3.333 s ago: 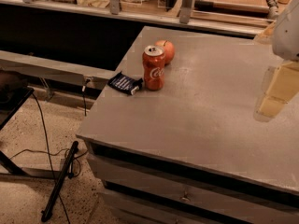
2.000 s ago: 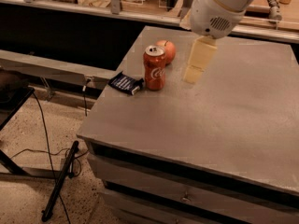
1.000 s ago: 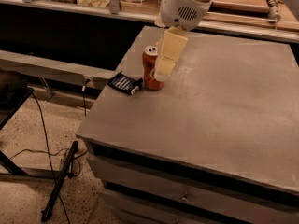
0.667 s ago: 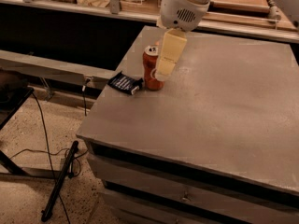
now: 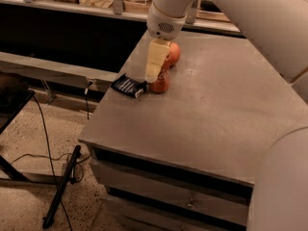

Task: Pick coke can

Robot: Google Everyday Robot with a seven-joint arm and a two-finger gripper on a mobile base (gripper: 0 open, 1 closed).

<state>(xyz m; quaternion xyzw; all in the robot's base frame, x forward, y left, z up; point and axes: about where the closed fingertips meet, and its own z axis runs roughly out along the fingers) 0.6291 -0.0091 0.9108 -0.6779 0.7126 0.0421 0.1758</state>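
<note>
Lying nearest, on the floor well in front of the can and to its left, are a black stand [image 5: 61,186] and a loose cable [image 5: 45,143]. Below and in front of the can run the drawers [image 5: 183,203] of the grey table [image 5: 202,124], whose worn top carries everything else. The can [image 5: 160,84] stands upright near the table's far-left corner, only its red lower part showing. A dark packet [image 5: 128,86] lies flat just left of the can, at the table's edge, touching or nearly touching its base. The gripper [image 5: 155,75] hangs straight down over the can, its pale cream part covering the can's upper half and left side; whether it is apart or closed on the can I cannot tell. Just behind the can, on its right, sits a round orange fruit [image 5: 174,53], partly hidden. Above the can, the white arm [image 5: 250,18] slopes away to the upper right. Behind the can, beyond the table, a ledge [image 5: 72,6] runs along the back.
</note>
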